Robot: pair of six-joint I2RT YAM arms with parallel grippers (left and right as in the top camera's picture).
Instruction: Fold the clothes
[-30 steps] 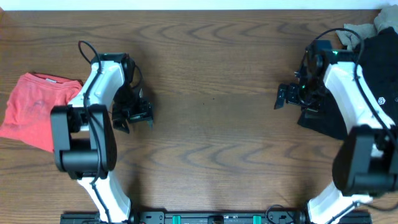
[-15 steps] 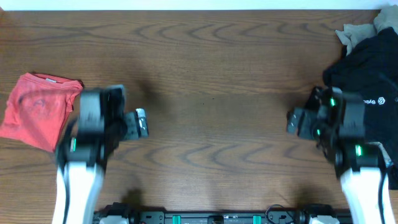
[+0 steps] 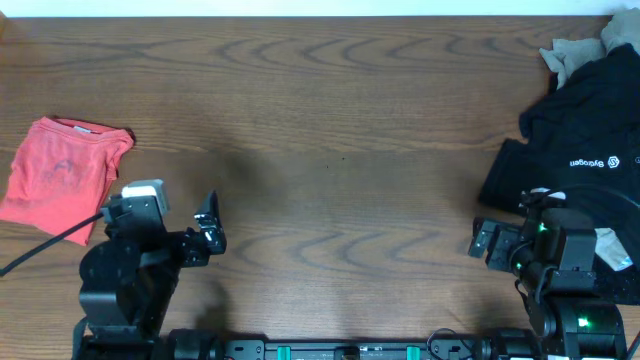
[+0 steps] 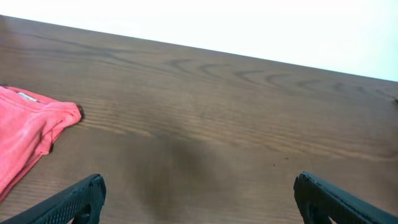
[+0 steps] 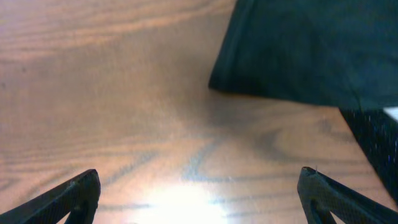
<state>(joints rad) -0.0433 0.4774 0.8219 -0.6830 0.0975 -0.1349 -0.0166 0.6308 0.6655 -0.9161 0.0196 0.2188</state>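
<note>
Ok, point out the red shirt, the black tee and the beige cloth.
red shirt [image 3: 60, 175]: overhead view, middle of its fabric.
black tee [image 3: 578, 125]: overhead view, fabric above the white logo.
beige cloth [image 3: 572, 52]: overhead view, its crumpled middle.

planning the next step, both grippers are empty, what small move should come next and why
Probably reach the right gripper forward to the near edge of the black tee. It lies rumpled and unfolded just ahead of that gripper, whose jaws are open and empty, while the red shirt at the left already looks folded.
</note>
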